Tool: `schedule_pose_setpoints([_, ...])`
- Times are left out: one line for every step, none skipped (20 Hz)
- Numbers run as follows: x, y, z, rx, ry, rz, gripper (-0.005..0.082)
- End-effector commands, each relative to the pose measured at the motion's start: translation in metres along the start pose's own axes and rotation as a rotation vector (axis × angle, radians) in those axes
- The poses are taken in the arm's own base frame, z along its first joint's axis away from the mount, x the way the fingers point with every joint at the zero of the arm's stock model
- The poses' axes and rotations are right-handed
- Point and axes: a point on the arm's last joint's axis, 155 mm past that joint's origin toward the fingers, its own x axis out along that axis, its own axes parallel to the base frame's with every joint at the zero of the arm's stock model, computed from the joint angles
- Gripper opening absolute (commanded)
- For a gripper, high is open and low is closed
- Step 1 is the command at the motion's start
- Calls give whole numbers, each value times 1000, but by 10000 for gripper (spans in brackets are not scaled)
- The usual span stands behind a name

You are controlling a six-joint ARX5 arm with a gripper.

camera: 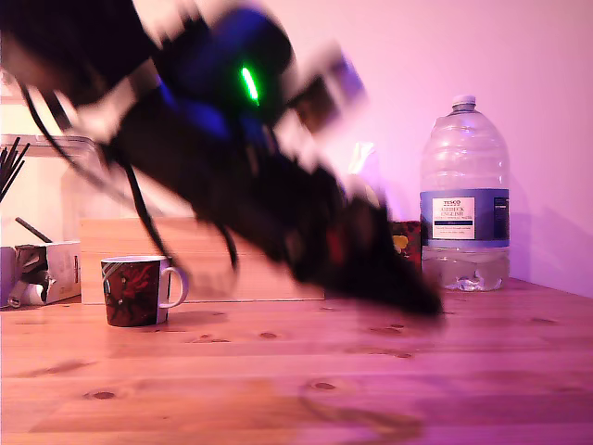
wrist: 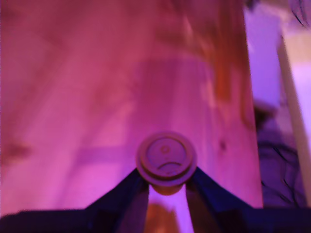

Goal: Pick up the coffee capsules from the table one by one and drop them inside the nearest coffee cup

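Pine table (camera: 278, 389) before you carries one coffee cup (camera: 134, 292) and one water bottle (camera: 463, 204); your pincer (wrist: 166, 180) clamps one coffee capsule (wrist: 166, 156).

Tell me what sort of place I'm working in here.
Probably a home or small office rather than a lab: a pine plank table, a floral mug and a large Tesco water bottle standing on it.

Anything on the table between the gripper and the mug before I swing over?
Nothing visible: in the exterior view the table between the gripper, holding the coffee capsule, and the coffee cup is bare wood, though the arm is blurred.
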Motion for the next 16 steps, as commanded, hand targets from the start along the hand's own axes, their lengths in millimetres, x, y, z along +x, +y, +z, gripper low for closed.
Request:
schedule_pose_setpoints([-8,9,-3,-22,15,37,72])
schedule_pose_setpoints([-16,13,1,-26,9,55,72])
schedule_pose_setpoints([-24,21,4,-31,10,94,73])
schedule_pose_setpoints([-32,25,7,-36,7,114,73])
schedule_pose_setpoints([-40,31,10,-41,2,136,73])
schedule_pose_setpoints([-48,36,13,-48,-6,157,73])
schedule_pose_setpoints([-56,44,14,-56,-9,184,73])
schedule_pose_setpoints([-62,50,14,-67,-11,205,73])
schedule_pose_setpoints([-70,58,14,-80,-13,226,73])
schedule_pose_setpoints([-76,64,13,-93,-14,244,73])
schedule_pose_setpoints([-83,71,12,-107,-12,262,73])
schedule_pose_setpoints([-90,77,11,-120,-14,281,73])
schedule_pose_setpoints([-99,84,11,-132,-18,303,73])
schedule_pose_setpoints([-107,91,10,-145,-21,325,73])
schedule_pose_setpoints([-114,97,9,-157,-22,346,73])
schedule_pose_setpoints([-123,105,7,-172,-25,370,73])
